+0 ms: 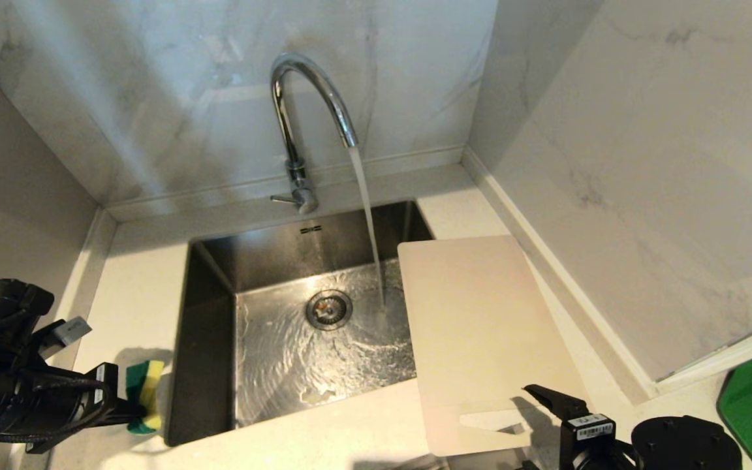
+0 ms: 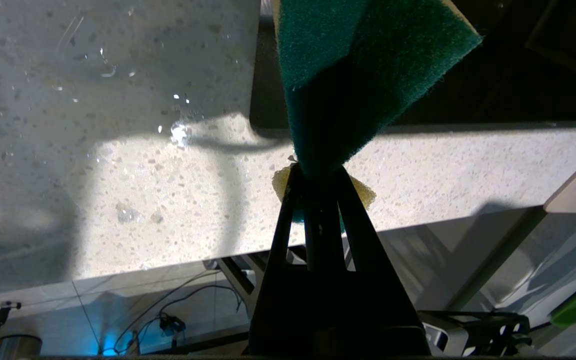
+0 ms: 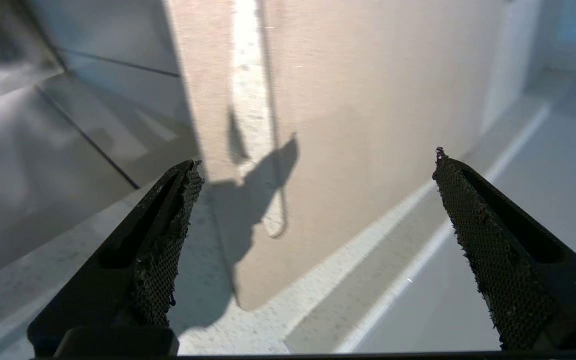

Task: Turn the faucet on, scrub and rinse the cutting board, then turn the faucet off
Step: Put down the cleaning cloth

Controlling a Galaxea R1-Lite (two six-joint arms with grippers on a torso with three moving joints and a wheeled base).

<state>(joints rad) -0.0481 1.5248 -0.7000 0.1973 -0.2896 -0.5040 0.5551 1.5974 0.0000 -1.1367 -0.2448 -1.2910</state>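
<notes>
This is a kitchen corner. A steel sink (image 1: pixel 297 313) is sunk into a pale speckled countertop (image 1: pixel 134 287), a chrome faucet (image 1: pixel 297 124) behind the sink runs water into it, and marble-look wall panels (image 1: pixel 643 150) rise behind and beside the sink.

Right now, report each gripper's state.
Left gripper: shut on the sponge.
Right gripper: open, empty, near the cutting board.

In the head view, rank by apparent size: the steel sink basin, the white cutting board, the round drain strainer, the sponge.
1. Stainless steel sink basin
2. Cream-white plastic cutting board
3. Round metal drain strainer and green-and-yellow sponge: look alike; the sponge is partly hidden.
</notes>
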